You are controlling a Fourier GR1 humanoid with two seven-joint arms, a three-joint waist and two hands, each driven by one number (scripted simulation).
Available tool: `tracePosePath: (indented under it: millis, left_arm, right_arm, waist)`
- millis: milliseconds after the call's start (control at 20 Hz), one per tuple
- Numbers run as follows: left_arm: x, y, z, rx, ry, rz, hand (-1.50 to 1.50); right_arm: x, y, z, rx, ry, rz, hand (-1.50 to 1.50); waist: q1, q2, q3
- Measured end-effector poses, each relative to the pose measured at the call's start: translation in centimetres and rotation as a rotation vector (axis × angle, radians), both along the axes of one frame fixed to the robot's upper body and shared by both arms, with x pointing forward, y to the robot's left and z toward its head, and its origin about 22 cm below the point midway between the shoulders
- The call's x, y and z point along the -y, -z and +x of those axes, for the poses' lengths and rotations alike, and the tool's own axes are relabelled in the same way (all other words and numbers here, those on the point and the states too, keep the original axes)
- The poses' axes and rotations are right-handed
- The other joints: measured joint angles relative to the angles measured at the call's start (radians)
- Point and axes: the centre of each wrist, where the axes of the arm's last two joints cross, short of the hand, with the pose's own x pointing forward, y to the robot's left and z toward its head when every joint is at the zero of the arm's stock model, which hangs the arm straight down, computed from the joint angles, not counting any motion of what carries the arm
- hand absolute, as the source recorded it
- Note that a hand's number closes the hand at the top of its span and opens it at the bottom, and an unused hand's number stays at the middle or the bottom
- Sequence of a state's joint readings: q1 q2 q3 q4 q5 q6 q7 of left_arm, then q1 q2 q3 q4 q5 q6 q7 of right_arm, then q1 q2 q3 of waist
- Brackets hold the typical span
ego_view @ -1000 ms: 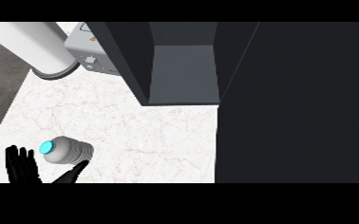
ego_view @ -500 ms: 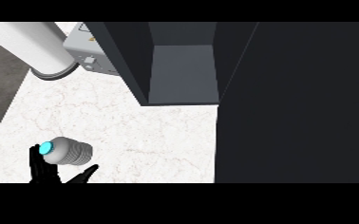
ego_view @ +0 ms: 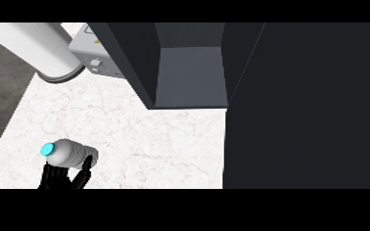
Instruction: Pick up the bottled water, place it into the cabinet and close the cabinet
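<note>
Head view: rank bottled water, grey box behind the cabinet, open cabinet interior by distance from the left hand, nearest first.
From the left hand, at the lower left edge:
1. bottled water, directly above the hand, its fingers reaching up beside it.
2. grey box, upper left, partly hidden behind the cabinet's side wall.
3. cabinet interior, top centre, open toward the counter.

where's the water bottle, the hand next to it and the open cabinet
bottled water (ego_view: 70, 152), head view, on its ribbed grey side
left hand (ego_view: 59, 177), head view, on the palm below the bottle
cabinet (ego_view: 189, 76), head view, on the bare floor of the open compartment
</note>
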State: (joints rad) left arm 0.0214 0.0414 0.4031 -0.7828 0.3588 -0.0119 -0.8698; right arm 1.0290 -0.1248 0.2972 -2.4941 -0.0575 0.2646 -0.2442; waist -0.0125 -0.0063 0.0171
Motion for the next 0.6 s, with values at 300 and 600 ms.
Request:
tracePosePath:
  millis: [300,600]
  left_arm:
    - [0.10,0.45,-0.04,0.061,-0.013,-0.045,1.50]
    - [-0.16,0.56,-0.33,0.051,0.096,-0.028,1.50]
  right_arm:
    - [0.28,0.11,-0.06,0.013,-0.003,-0.015,-1.50]
    - [0.26,0.23,-0.01,0.016,-0.015,-0.016,-1.50]
  waist:
    - [0.001,-0.002,0.009]
    - [-0.004,-0.001,0.014]
